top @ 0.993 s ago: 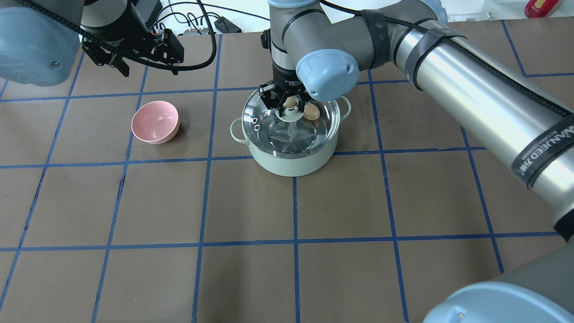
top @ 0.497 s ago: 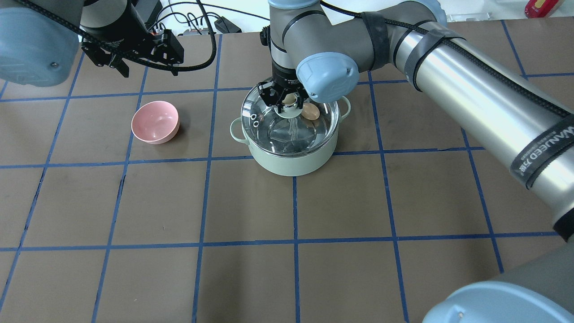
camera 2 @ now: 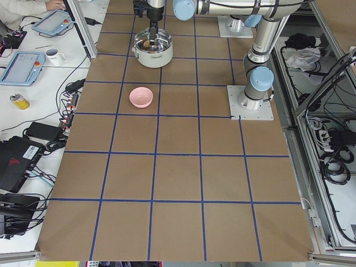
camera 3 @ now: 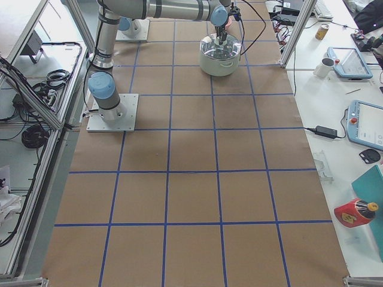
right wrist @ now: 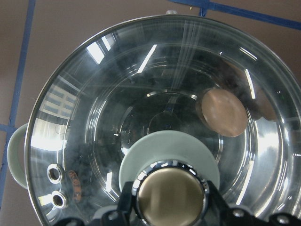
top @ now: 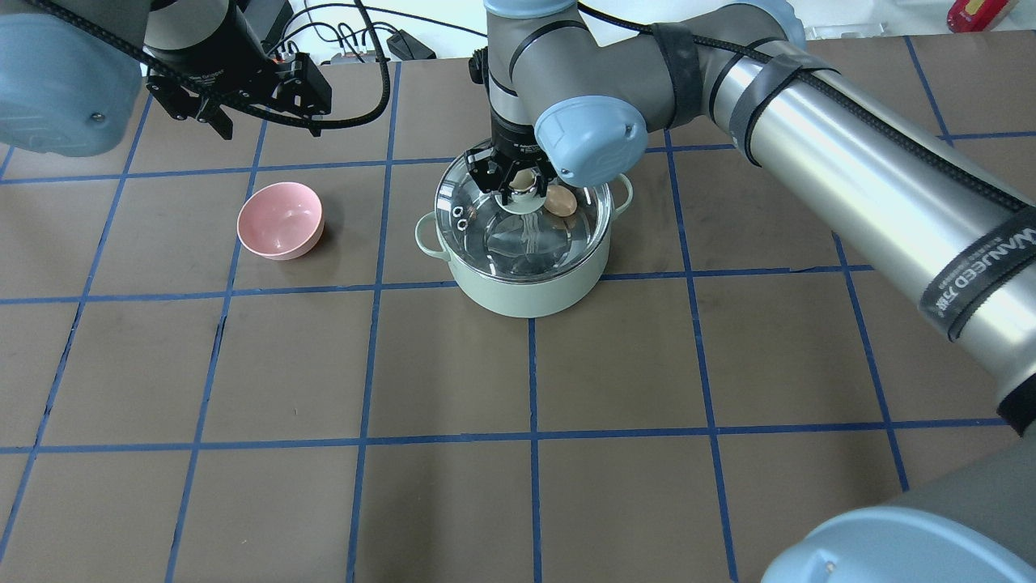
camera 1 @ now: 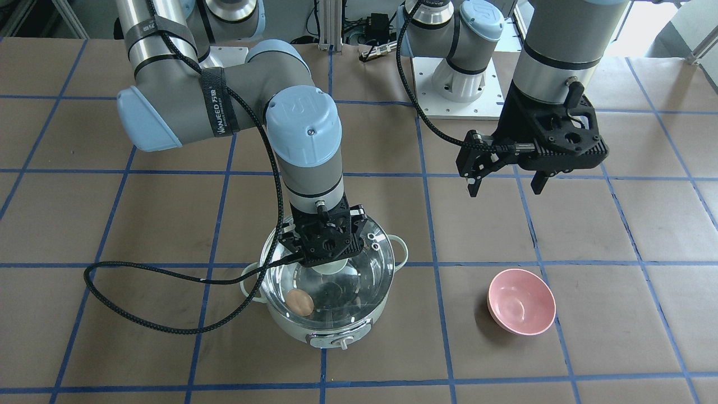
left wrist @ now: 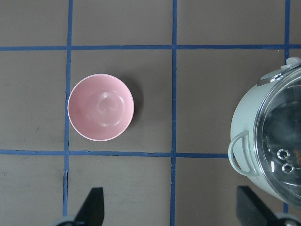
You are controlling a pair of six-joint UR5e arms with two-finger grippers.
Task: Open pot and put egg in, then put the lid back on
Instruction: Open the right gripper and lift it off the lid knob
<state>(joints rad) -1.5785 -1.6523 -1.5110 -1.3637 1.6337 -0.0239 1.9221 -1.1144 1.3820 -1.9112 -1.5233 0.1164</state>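
The pale green pot stands at the middle back of the table, but at the middle front in the front view. The glass lid lies level across its rim. My right gripper is straight above it, shut on the lid's beige knob. The tan egg lies inside the pot under the glass, beside the knob in the right wrist view. My left gripper is open and empty, held above the table at the back left.
A pink bowl sits empty to the left of the pot, below my left gripper in its wrist view. A black cable loops in the air beside the pot. Cables and plugs lie along the back edge.
My right gripper and the lid have hardly moved, and the lid is still on the pot's rim. The left arm has not moved.
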